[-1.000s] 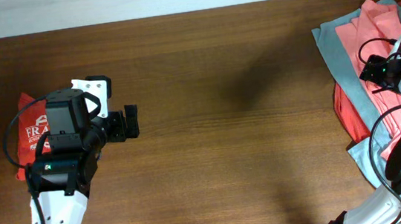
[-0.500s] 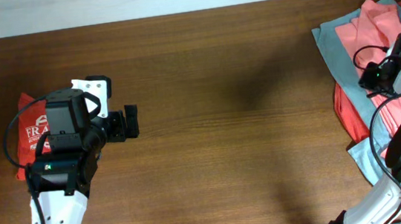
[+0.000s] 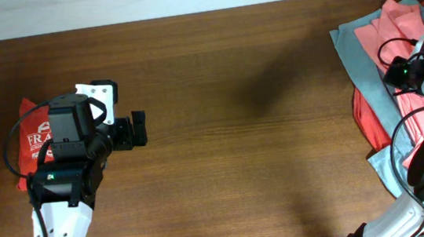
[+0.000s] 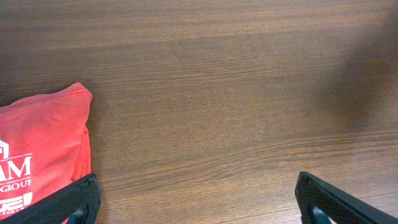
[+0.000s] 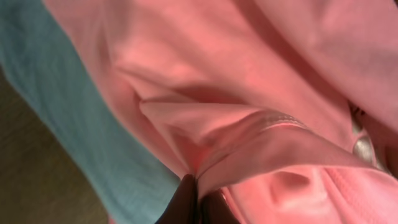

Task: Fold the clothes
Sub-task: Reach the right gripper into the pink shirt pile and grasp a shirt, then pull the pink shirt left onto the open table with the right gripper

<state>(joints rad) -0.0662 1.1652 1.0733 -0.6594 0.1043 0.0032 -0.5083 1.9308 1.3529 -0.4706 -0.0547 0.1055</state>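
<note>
**A:** Where are the clothes [image 3: 369, 110], and what do you hold?

**B:** They lie heaped at 3 o'clock on the surface [image 3: 237, 131]. My right end effector [image 5: 198, 200] is closed on a fold of the salmon-pink shirt [image 5: 249, 93], just beside the grey-blue shirt [image 5: 81, 118]. My left end effector [image 4: 199, 202] stands wide open and empty, beside the orange-red shirt [image 4: 37, 155] at 9 o'clock.

**A:** How to continue well?

**B:** I think I should lift slowly, so that only the pink layer comes.

**A:** What changed?

**B:** One second ago my right jaws were apart. Now they pinch. The left arm did not move.
</note>
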